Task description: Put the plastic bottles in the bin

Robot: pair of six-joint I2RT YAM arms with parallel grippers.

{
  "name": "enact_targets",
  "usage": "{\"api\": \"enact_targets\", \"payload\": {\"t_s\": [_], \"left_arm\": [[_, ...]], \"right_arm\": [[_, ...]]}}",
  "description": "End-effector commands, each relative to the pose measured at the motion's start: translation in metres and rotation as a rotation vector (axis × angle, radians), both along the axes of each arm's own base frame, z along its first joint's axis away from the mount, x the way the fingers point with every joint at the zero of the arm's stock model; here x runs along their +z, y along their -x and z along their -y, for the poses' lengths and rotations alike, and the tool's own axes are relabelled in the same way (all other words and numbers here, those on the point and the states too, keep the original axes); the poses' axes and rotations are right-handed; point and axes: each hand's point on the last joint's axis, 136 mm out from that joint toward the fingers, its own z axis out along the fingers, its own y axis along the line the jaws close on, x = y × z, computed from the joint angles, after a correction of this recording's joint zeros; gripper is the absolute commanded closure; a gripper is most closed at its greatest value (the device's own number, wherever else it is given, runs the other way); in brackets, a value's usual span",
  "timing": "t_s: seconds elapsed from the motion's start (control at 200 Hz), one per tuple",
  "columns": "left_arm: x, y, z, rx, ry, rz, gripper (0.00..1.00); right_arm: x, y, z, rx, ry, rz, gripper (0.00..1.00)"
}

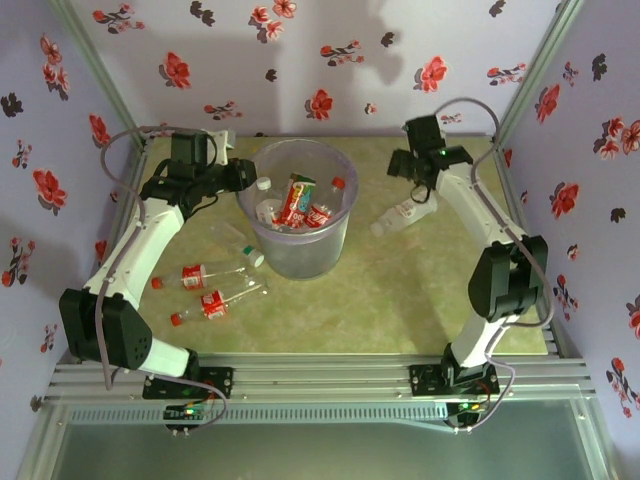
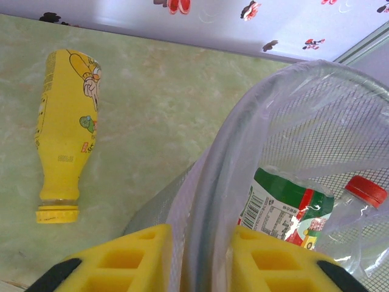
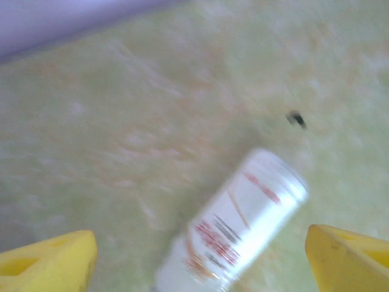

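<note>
**White-labelled bottle lies slantwise under the parted right pincer**

The right gripper is held wide apart. Its 2 yellow fingers are seen at the lower left and lower right corners of the right wrist view. The white-labelled bottle lies on its side on the table between and below them, touched by neither. Its long axis runs from the lower left to the upper right of that frame, so it is crossed at a slant by the line between the fingers. The picture is blurred, and the neck end cannot be told for certain.

In the top view the same bottle is found right of centre, just beside the bin and directly below the right wrist. The right arm is plainly the nearer one. A small turn of the wrist and a straight descent are judged to be what the grasp calls for.

The left gripper is partly open at the bin's rim, which is between its pads but not gripped. Several red-labelled bottles are seen inside the bin. Loose bottles lie at the lower left of the top view, and a yellow bottle lies at the left of the left wrist view.

The tabletop is pale green and marbled, with bare surface on the white-labelled bottle's right and below it. The table is enclosed by lavender floral walls
</note>
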Motion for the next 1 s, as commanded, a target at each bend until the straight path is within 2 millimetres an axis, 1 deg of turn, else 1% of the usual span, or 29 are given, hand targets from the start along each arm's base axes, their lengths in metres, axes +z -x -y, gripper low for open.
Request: {"api": "enact_targets", "payload": {"t_s": [0.0,0.135,0.19,0.315,0.415,0.505,0.59,0.665,0.875,0.995], "left_arm": [[0.000,0.003,-0.006,0.011,0.008,-0.004,0.71],[0.000,0.003,-0.005,0.007,0.012,-0.007,0.71],[0.001,0.004,-0.005,0.006,0.014,-0.005,0.71],[0.005,0.006,-0.006,0.008,0.017,0.009,0.71],[0.006,0.006,-0.006,0.008,0.017,0.011,0.71],[0.005,0.006,-0.006,0.005,0.013,0.011,0.71],[0.006,0.007,-0.007,0.005,0.010,0.013,0.71],[0.006,0.007,-0.007,0.004,0.009,0.014,0.71],[0.005,0.007,-0.007,0.002,0.007,0.011,0.71],[0.003,0.007,-0.007,0.003,0.006,0.008,0.71]], "right_arm": [[-0.025,0.021,0.014,-0.155,-0.046,-0.021,0.11],[-0.047,0.015,0.009,-0.192,-0.114,-0.032,0.10],[-0.059,0.010,0.006,-0.203,-0.128,-0.040,0.07],[-0.089,-0.001,0.008,-0.256,-0.138,-0.055,0.01],[-0.112,-0.012,0.004,-0.274,-0.151,-0.074,0.01],[-0.131,-0.017,0.001,-0.278,-0.156,-0.109,0.01],[-0.142,-0.018,-0.002,-0.280,-0.164,-0.127,0.03],[-0.148,-0.017,-0.003,-0.279,-0.168,-0.132,0.04],[-0.158,-0.011,-0.003,-0.273,-0.166,-0.151,0.12],[-0.165,-0.008,-0.004,-0.258,-0.165,-0.171,0.15]]}}
